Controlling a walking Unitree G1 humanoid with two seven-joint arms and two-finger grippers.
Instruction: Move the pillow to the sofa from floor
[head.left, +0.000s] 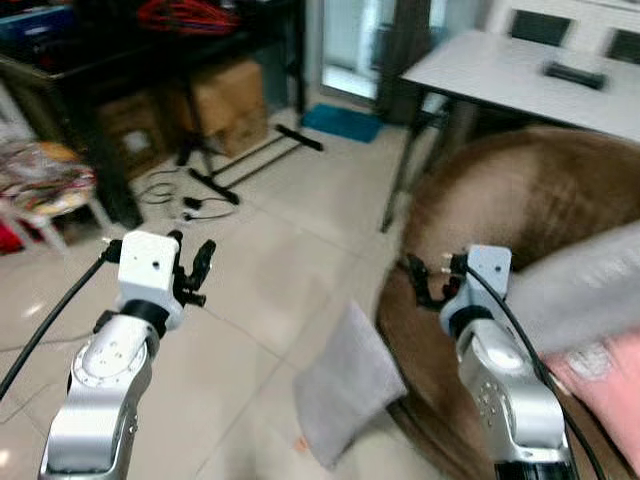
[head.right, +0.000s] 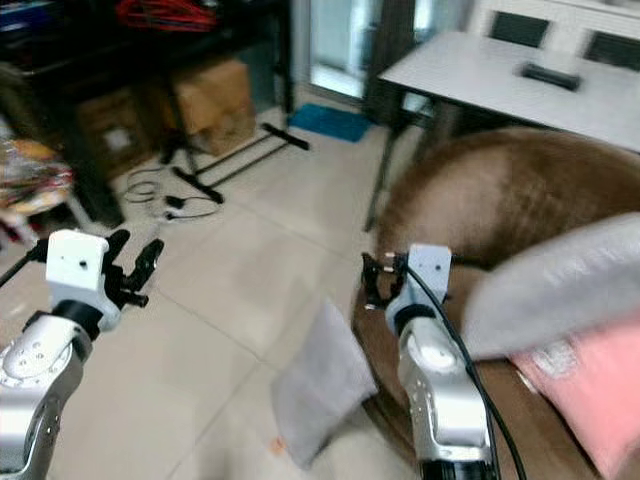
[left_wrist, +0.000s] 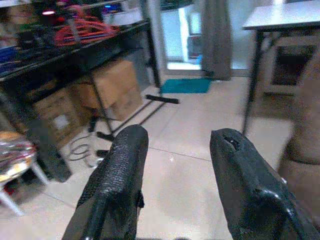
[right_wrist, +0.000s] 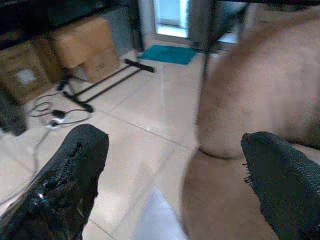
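Pillow (head.left: 345, 385) on floor against sofa (head.left: 520, 200), both grippers raised apart

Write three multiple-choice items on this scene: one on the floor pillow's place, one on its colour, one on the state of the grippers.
1. Where does the pillow lie?
A. On the white table
B. On the floor, leaning against the brown sofa's base
C. In the left gripper

2. What colour is that pillow?
A. Grey
B. Green
C. Black

3. How are the two grippers?
A. Both shut on the pillow
B. Left shut on a cable
C. Both open and empty

Answers: 1 B, it rests on the tiles beside the sofa. 2 A, its fabric is grey. 3 C, the left gripper and right gripper show spread fingers with nothing between.
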